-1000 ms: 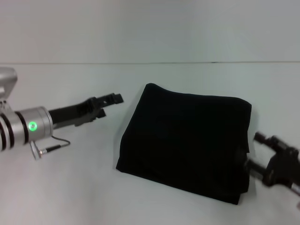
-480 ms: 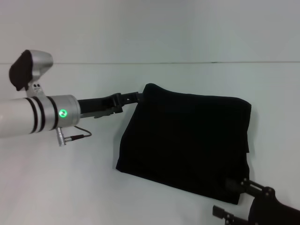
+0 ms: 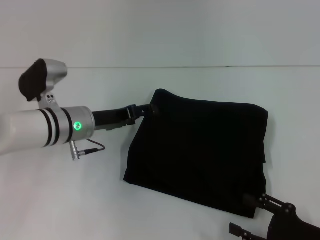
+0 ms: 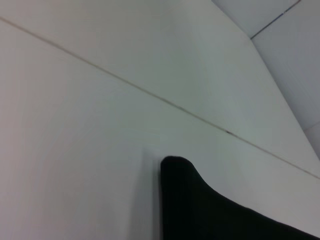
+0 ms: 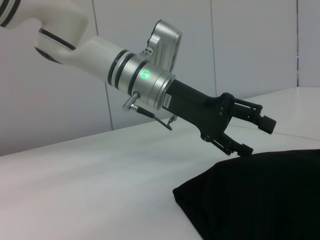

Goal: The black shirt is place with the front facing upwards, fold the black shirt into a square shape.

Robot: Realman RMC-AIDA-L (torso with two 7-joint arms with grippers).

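Left arm (image 3: 25, 132): white tube, black-banded silver wrist, green LED (image 3: 77, 125), thin cable (image 3: 90, 147) behind black left tool (image 5: 252, 135). Right tool (image 3: 260, 215) black.

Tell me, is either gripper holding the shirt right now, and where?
Nothing is held. The left gripper is open at the black shirt's far left corner; the right gripper is open beside its near right corner.

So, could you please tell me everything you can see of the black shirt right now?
The black shirt lies on the white table as a plain matte cloth bundle, folded to a rough square with soft, puffy edges; no print or label shows. The left pincer, open, is at its far left corner, lower finger close to the cloth. The right pincer, open, is beside its near right corner.
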